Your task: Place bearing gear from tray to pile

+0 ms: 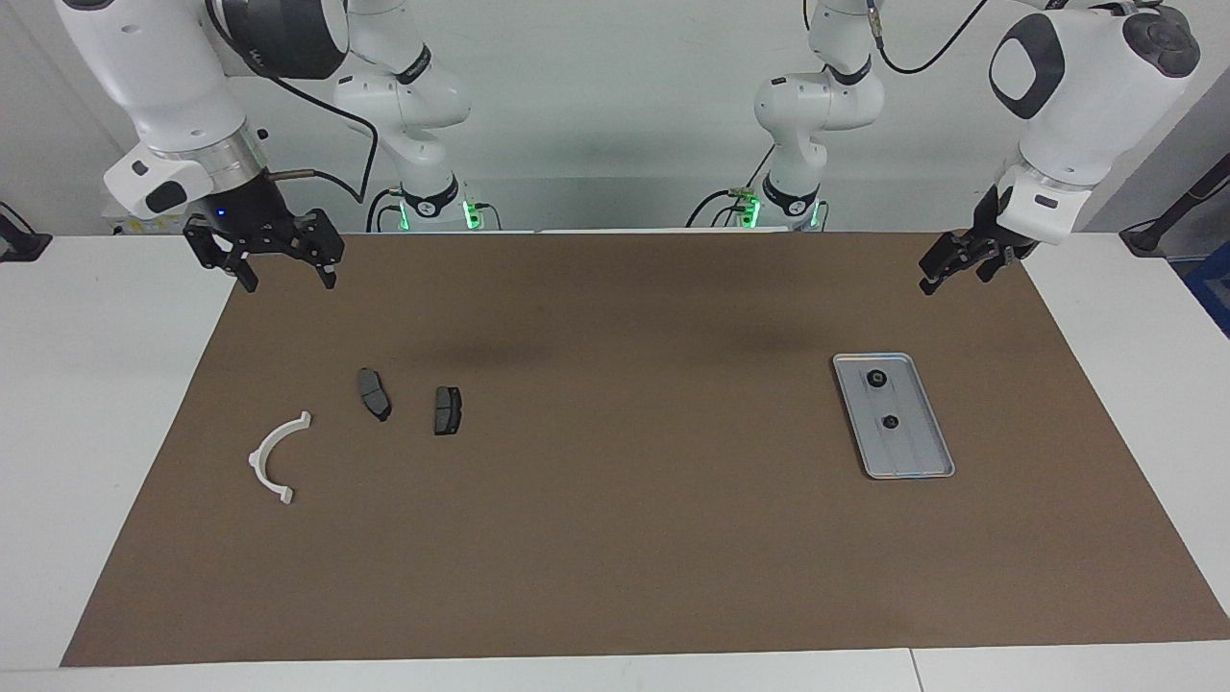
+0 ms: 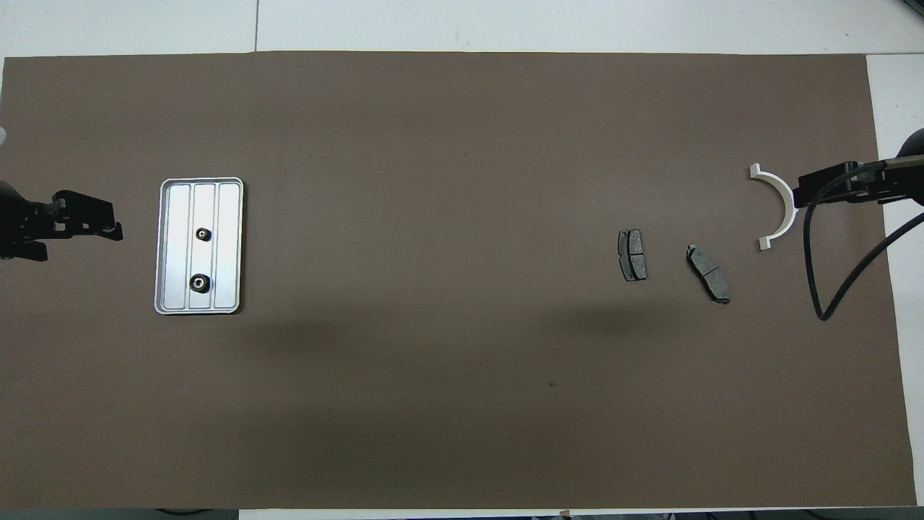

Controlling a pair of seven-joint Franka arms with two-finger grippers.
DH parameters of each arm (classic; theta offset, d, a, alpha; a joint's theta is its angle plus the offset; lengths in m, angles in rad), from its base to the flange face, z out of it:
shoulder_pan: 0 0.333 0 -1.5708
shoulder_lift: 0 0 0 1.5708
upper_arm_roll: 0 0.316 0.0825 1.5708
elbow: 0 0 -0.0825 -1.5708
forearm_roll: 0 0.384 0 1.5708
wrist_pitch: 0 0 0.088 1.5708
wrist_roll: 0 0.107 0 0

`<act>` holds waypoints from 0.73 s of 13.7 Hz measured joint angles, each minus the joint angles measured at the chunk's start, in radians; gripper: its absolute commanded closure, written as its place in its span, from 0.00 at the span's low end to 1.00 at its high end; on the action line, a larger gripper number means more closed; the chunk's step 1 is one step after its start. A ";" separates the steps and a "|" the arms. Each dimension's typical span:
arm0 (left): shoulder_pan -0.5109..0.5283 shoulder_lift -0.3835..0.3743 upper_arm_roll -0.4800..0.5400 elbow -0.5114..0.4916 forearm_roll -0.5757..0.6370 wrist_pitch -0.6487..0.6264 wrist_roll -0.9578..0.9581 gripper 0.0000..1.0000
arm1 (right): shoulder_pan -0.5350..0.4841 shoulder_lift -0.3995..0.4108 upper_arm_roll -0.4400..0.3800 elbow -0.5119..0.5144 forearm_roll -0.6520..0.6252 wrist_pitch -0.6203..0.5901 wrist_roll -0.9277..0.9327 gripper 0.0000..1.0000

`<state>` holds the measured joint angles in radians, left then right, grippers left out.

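The silver grooved tray (image 1: 920,454) (image 2: 229,249) lies on the brown mat toward the left arm's end. Two small black bearing gears rest in it: one (image 1: 875,379) (image 2: 198,283) nearer to the robots, the other (image 1: 890,422) (image 2: 203,234) farther. The pile lies toward the right arm's end: a white half-ring bracket (image 1: 274,459) (image 2: 779,209) and two dark grey pads (image 1: 374,393) (image 2: 709,273), (image 1: 447,410) (image 2: 632,255). My left gripper (image 1: 953,279) (image 2: 108,230) hangs open and empty over the mat's edge beside the tray. My right gripper (image 1: 287,281) (image 2: 801,196) hangs open and empty over the mat near the bracket.
The brown mat (image 1: 615,538) covers most of the white table (image 1: 86,404). A black cable (image 2: 823,289) loops down from the right arm over the mat beside the bracket. The arms' bases stand at the robots' end of the table.
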<state>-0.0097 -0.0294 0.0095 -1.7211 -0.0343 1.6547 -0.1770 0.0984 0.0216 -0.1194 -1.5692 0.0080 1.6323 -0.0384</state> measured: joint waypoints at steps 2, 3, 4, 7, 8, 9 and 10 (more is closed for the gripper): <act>0.000 0.000 0.000 0.000 0.000 0.000 0.000 0.00 | 0.000 0.000 0.000 0.000 0.000 0.000 0.000 0.00; 0.000 0.000 0.000 0.000 0.000 0.000 0.000 0.00 | 0.000 0.000 0.000 0.000 0.000 0.000 0.000 0.00; 0.000 0.000 0.000 0.000 0.000 0.001 0.000 0.00 | 0.000 0.000 0.000 0.000 0.000 0.000 0.000 0.00; 0.000 0.000 0.000 0.000 0.000 0.004 0.000 0.00 | 0.000 0.000 0.000 0.000 0.000 0.000 0.000 0.00; 0.000 0.000 0.000 0.000 0.000 0.004 0.000 0.00 | 0.000 0.000 0.001 0.000 0.000 0.000 0.000 0.00; 0.000 0.000 0.000 -0.001 0.000 0.004 0.000 0.00 | 0.000 0.000 0.001 0.000 0.000 0.000 0.000 0.00; 0.000 0.000 0.001 -0.005 0.000 0.013 0.000 0.00 | 0.000 0.000 0.001 0.000 0.000 0.000 0.000 0.00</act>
<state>-0.0096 -0.0295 0.0102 -1.7257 -0.0343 1.6680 -0.1774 0.0987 0.0216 -0.1184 -1.5692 0.0080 1.6323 -0.0384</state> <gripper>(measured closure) 0.000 0.000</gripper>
